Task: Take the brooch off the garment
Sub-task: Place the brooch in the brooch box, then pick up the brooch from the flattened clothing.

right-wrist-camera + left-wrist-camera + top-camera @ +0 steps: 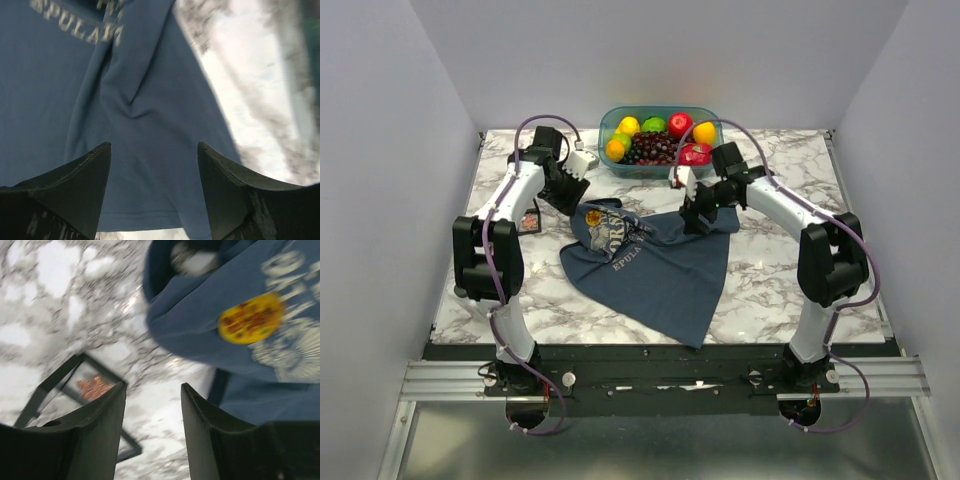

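Note:
The garment [655, 270] lies spread on the marble table, dark blue with pale lettering [75, 25]. The brooch [250, 317] shows as a small blurred gold oval on the cloth near the neckline, a yellow spot [592, 217] in the top view. My left gripper [152, 386] is open over bare marble just left of the garment's collar, with nothing between its fingers, and the brooch lies up and to the right of it. My right gripper [154, 144] is open above the garment's right upper corner [698, 215], holding nothing.
A teal bin [607, 128] of fruit stands at the back centre, close behind both grippers. A small black-framed square [95, 387] with an orange-red mark lies on the table left of the garment, by the left arm [528, 222].

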Tool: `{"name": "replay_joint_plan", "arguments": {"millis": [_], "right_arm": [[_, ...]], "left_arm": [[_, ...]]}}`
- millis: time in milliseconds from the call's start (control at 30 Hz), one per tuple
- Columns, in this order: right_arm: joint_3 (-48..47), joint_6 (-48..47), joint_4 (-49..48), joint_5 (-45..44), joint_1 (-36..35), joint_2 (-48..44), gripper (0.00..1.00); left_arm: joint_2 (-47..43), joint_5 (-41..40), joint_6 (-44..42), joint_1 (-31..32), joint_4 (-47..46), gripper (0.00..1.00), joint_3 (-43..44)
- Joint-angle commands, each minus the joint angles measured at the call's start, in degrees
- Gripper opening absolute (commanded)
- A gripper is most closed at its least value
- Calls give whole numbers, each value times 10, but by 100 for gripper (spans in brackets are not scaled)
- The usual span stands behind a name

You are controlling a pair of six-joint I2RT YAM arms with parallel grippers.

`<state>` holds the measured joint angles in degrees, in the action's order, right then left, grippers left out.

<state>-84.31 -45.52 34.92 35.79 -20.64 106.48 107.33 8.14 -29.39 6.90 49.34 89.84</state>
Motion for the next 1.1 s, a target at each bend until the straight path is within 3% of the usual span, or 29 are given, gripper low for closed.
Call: {"name": "replay_joint_plan", "arguments": {"millis": [0, 300, 600, 967, 1067], "right_arm": [[19, -83, 25, -46, -14, 2, 77], [15, -26, 38, -27, -24, -20, 77], [28, -12, 35, -22, -26, -34, 77], [15, -10, 39, -20, -26, -25, 77], [12, -7, 39, -19, -25, -23, 77]], "left_arm": [[2, 212, 109, 5, -11, 57, 35], [71, 236, 206, 21, -44, 54, 49], [54, 219, 217, 18, -38, 51, 30], [46, 221, 203, 25, -36, 59, 4], [46, 181, 190, 37, -37, 59, 3]]}}
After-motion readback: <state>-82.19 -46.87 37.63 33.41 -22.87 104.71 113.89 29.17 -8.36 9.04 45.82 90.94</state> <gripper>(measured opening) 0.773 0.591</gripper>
